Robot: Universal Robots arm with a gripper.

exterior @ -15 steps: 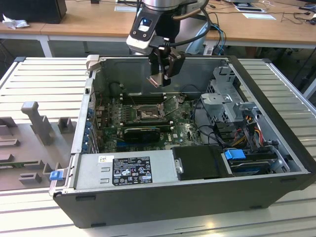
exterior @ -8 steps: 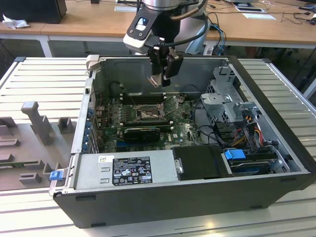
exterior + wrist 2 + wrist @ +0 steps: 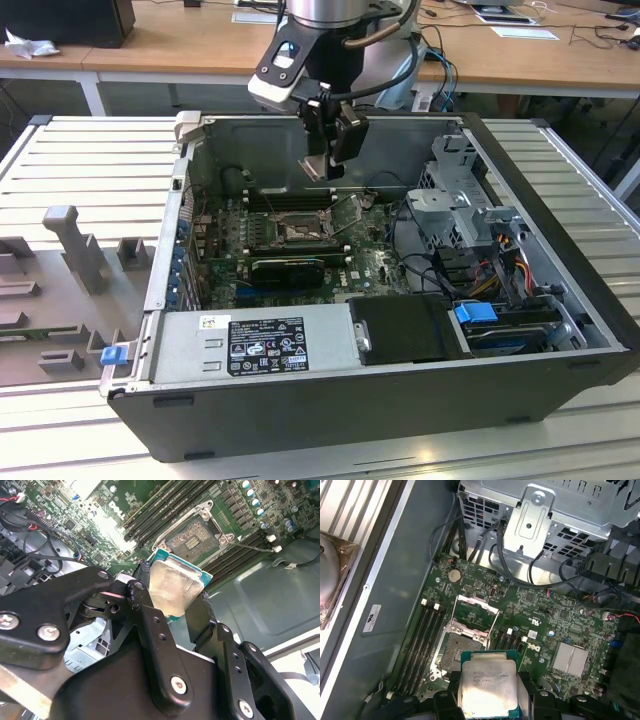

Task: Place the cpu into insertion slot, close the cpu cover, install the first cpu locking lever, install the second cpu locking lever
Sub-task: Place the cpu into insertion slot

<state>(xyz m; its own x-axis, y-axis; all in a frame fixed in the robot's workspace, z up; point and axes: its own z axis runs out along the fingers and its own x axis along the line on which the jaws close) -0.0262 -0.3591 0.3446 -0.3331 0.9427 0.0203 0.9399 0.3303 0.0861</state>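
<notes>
Item inspected: the cpu (image 3: 175, 580). It is a small flat square with a pale, dull silver top face and a thin blue-green edge around it. In the first wrist view the top face (image 3: 487, 680) carries faint print, and its near edge is cut off by the frame.

Claw (image 3: 172, 594): closed down to the width of the cpu, with its black fingers (image 3: 150, 615) pressed against two opposite edges. The chip is its only load.

Location: the cpu is held clear above the green motherboard (image 3: 545, 625), inside the open computer case (image 3: 400, 395) that rests on the slatted bench (image 3: 90, 160). It is not seated. In both wrist views the insertion slot (image 3: 456, 652) lies uncovered just past the chip, its grey-tan centre exposed (image 3: 195, 537).

The cpu cover (image 3: 478, 604) stands tilted up at the right side of the slot in the exterior view.

Limits of view: in the exterior view the claw (image 3: 325, 165) hangs over the slot (image 3: 298, 232) and the chip shows merely as a pale patch between the fingers. The underside of the cpu is hidden. The locking levers cannot be told apart with confidence.
</notes>
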